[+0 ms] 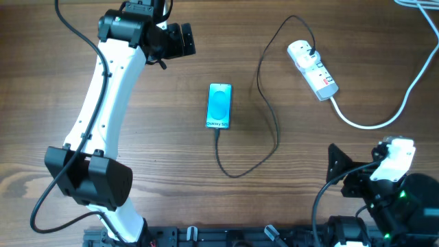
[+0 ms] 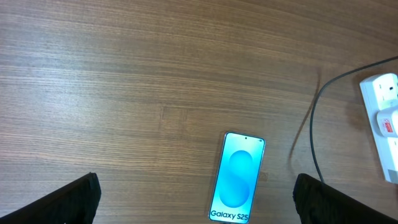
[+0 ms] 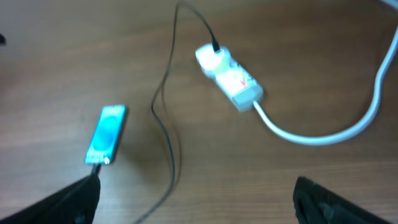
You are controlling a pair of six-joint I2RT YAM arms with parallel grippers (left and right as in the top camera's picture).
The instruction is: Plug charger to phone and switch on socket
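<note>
The phone (image 1: 219, 106) lies flat mid-table, teal screen up, "Galaxy S25" strip toward the front; it also shows in the left wrist view (image 2: 238, 178) and right wrist view (image 3: 106, 134). The charger, a thin black cable (image 1: 271, 110), runs from the socket (image 1: 313, 68) in a loop to the phone's front end, where its tip sits at the port (image 1: 218, 130). The socket also shows in the right wrist view (image 3: 229, 74) and left wrist view (image 2: 385, 118). My left gripper (image 1: 180, 40) is open and empty, up and left of the phone. My right gripper (image 1: 337, 167) is open and empty at the front right.
The socket's thick white cord (image 1: 384, 116) curves off to the back right edge. Bare wooden table (image 1: 171, 158) surrounds the phone. The left arm's white link (image 1: 103, 103) spans the table's left side.
</note>
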